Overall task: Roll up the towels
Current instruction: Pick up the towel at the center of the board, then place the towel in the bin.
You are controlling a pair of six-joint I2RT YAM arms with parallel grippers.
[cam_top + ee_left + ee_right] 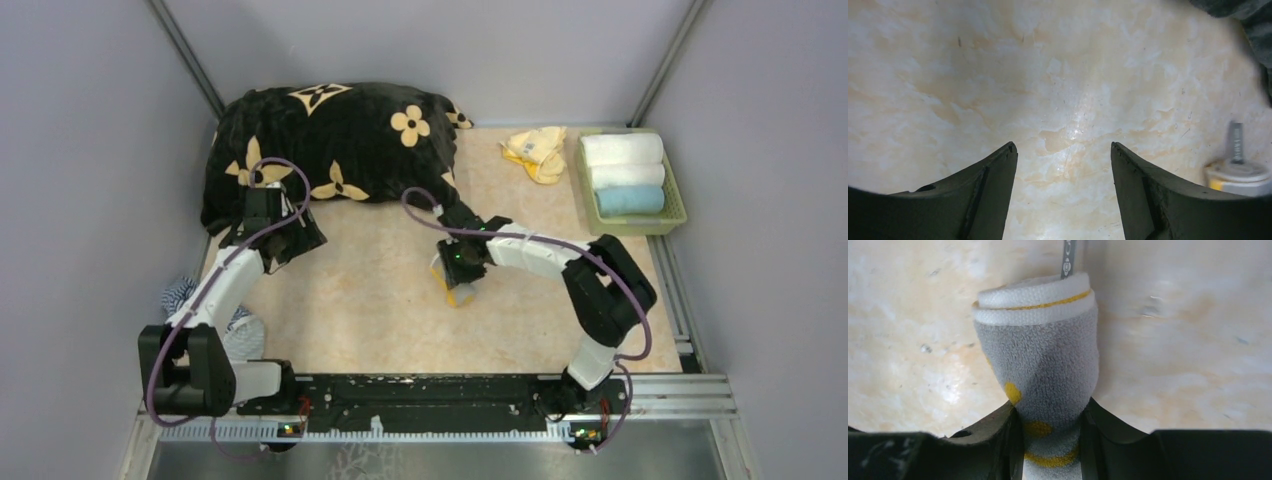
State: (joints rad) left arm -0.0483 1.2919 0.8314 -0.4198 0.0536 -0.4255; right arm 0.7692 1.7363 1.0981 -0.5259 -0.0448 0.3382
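The right gripper (1049,407) is pinching the rolled grey-and-yellow towel (1040,360) over the table (1173,340); the left gripper (1063,145) is hovering open beside the cushion (330,140).

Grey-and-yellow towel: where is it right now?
In the top view the grey-and-yellow towel is mid-table, pinched in the jaws of the right gripper, a little nearer the arm bases than the black cushion.

light: bright, even, overhead | glare: sheen on table (1075,131) (left wrist view) | blur: wrist views soft, corners dark
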